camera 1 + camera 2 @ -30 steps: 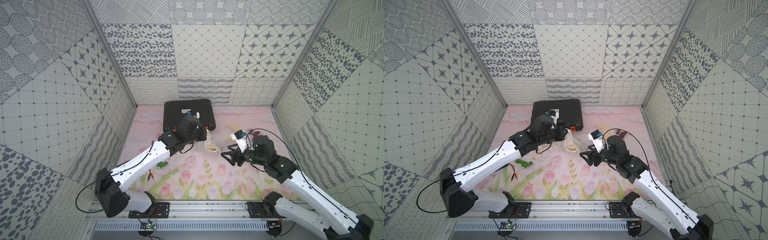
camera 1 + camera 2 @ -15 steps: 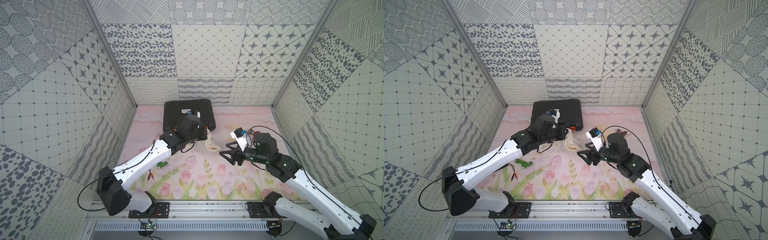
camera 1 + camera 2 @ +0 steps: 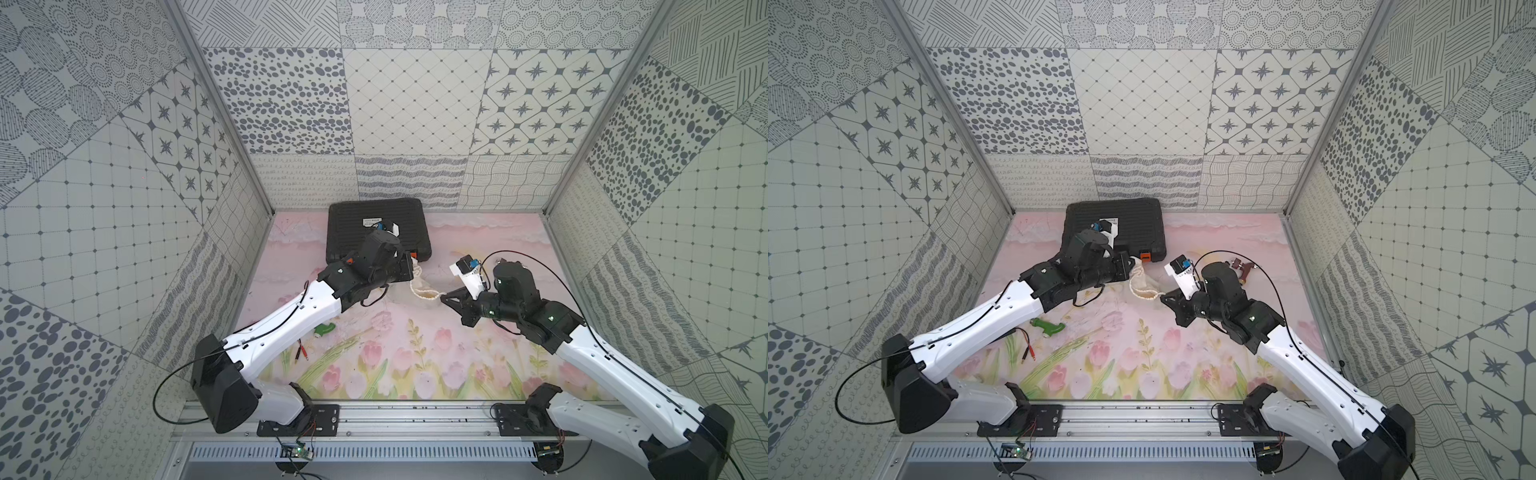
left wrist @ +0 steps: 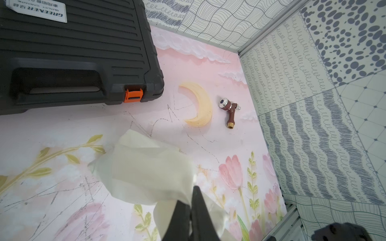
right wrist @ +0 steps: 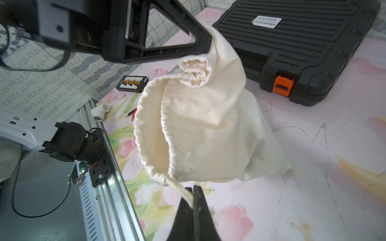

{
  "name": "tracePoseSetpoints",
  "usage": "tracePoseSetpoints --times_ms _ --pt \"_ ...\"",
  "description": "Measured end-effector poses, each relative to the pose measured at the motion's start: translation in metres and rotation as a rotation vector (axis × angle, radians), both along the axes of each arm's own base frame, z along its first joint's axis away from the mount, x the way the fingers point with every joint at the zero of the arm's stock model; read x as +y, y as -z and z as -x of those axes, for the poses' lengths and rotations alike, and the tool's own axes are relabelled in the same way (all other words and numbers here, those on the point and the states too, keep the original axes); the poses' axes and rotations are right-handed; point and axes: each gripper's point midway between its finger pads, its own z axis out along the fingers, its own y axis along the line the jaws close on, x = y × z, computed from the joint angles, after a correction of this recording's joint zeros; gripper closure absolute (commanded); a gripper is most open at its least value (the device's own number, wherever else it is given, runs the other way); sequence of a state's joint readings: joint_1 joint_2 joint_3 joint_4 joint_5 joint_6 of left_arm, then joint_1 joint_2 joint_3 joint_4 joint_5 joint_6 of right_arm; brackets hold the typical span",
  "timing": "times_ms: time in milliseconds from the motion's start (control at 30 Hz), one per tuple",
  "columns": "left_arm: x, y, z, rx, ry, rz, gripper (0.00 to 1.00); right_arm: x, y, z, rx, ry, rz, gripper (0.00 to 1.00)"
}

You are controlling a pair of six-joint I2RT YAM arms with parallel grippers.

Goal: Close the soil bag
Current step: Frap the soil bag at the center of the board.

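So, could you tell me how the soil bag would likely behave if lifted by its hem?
Probably floppy: the soil bag hangs in soft folds from the left gripper. Likely light, since its lower cloth hangs loosely above the mat. With the cord pinched in the right gripper, the hem should gather rather than resist.

One cloth bag (image 5: 208,125) with one cord (image 5: 179,187) hangs over mid-table. One black case (image 3: 409,226) lies at the far side, with one orange latch (image 4: 133,95) in plain view. One brown tap (image 4: 228,110) is to the right. At the left there are one green handle (image 3: 1049,327), two red-tipped plugs (image 5: 131,113), one white pipe fitting (image 5: 100,112) and one small black board (image 5: 132,83). There are two robot arms, a left arm (image 3: 291,324) and a right arm (image 3: 602,361)
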State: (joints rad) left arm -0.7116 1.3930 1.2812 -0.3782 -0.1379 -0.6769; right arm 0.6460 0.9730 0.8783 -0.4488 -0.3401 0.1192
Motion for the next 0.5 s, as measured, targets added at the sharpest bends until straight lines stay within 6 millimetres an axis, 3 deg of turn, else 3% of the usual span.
tracePoseSetpoints --times_ms 133,233,367,500 --pt "0.015 -0.002 0.006 -0.035 -0.017 -0.027 0.48 -0.006 -0.023 -0.008 -0.066 0.049 0.000 1.00" --pt "0.022 -0.016 0.013 -0.094 0.009 -0.044 0.32 -0.009 -0.045 -0.015 -0.129 0.070 -0.003 1.00" --pt "0.008 -0.045 0.028 -0.205 0.154 -0.051 0.27 -0.012 -0.070 -0.023 -0.208 0.096 0.003 1.00" --pt "-0.015 -0.057 0.047 -0.295 0.322 -0.070 0.27 -0.013 -0.076 -0.029 -0.232 0.112 0.019 1.00"
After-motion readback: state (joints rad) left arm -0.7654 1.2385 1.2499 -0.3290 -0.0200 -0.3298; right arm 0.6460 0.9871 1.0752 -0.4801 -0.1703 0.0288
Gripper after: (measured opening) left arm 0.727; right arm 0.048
